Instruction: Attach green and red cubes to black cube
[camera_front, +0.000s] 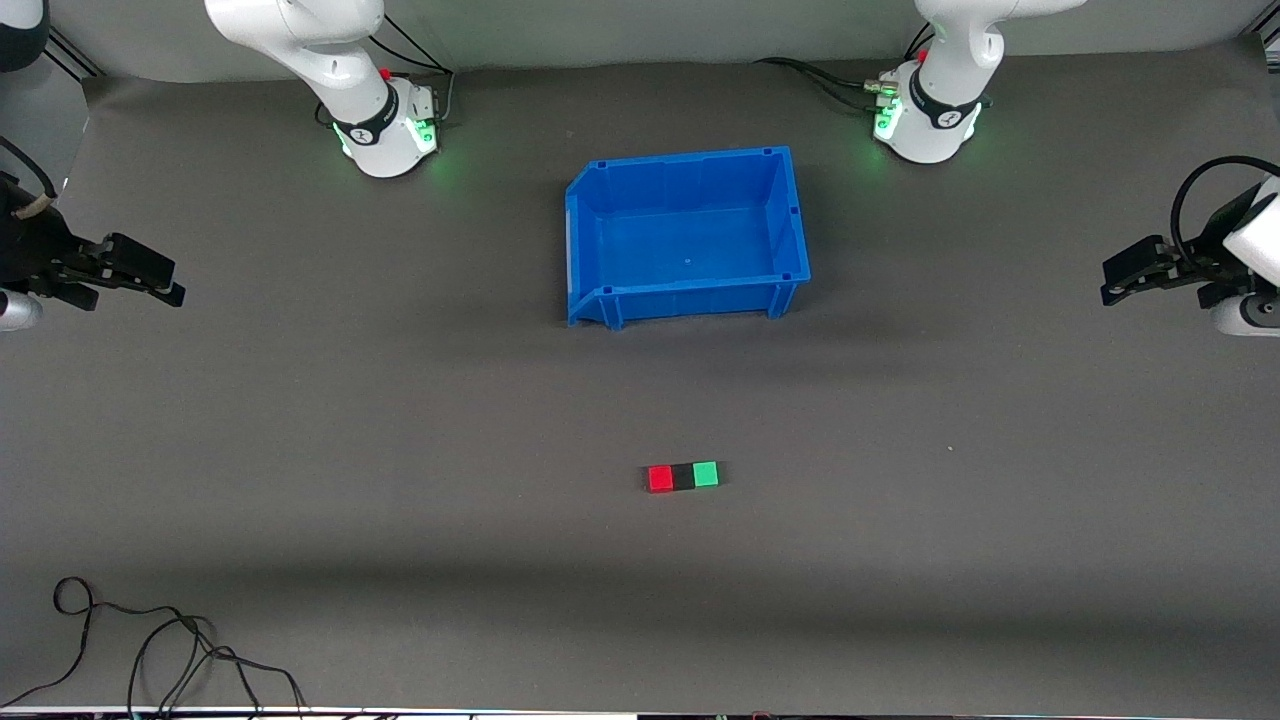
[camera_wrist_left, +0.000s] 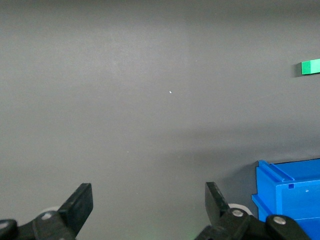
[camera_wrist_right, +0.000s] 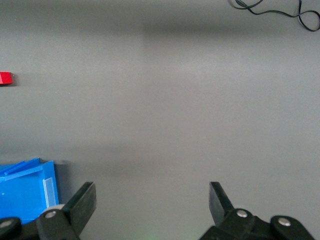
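Observation:
The red cube (camera_front: 659, 478), black cube (camera_front: 683, 476) and green cube (camera_front: 706, 474) lie in one touching row on the grey table, black in the middle, nearer to the front camera than the blue bin (camera_front: 790, 215). The red one is toward the right arm's end, the green one toward the left arm's end. My left gripper (camera_front: 1112, 283) is open and empty above the table's left-arm end; its wrist view shows the green cube (camera_wrist_left: 310, 66). My right gripper (camera_front: 172, 286) is open and empty above the right-arm end; its wrist view shows the red cube (camera_wrist_right: 5, 78). Both arms wait.
The blue bin stands empty near the middle, closer to the arm bases; its corner shows in the left wrist view (camera_wrist_left: 290, 200) and the right wrist view (camera_wrist_right: 25, 187). Black cables (camera_front: 150, 650) lie near the front edge at the right arm's end.

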